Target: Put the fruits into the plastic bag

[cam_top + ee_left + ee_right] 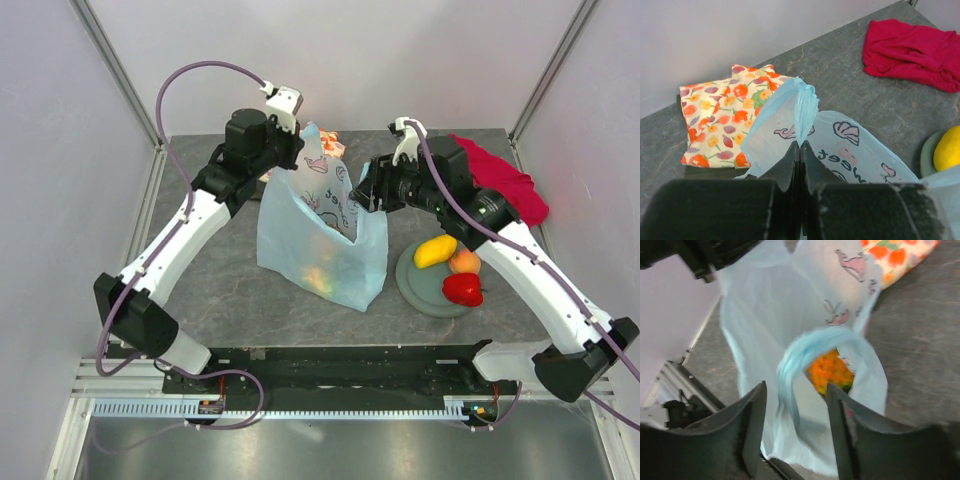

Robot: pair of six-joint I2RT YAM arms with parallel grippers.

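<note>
Bag-loading is mid-stream here. The thin translucent light-blue plastic bag stands on the grey stone-look table between the two arms, its mouth pulled up and open. The left gripper has its jaws pressed fully together, pinching the gathered loop handle and lifting that side of the bag. Across from it the right gripper is spread wide, and the second loop handle curls up in the gap between its fingers. It is in the gap but not clamped, and I cannot tell whether plastic brushes a finger.

Low in the bag, through the film, shows the small orange pineapple. The top view has a yellowish blur beside it that may be a mango piece. Three fruits wait on the grey-green round plate just right of the bag: a yellow mango-like piece, an orange peach and a glossy red pepper-like piece. The orange floral cloth and the crumpled red cloth lie at the back, out of play.

My read is roughly two in, three to go. The next move calls for the right arm to clear that loop without dragging the bag shut, swing to the plate and take a fruit. Meanwhile the left pinch holds the mouth up. The flimsy film could sag or snag on a finger.
</note>
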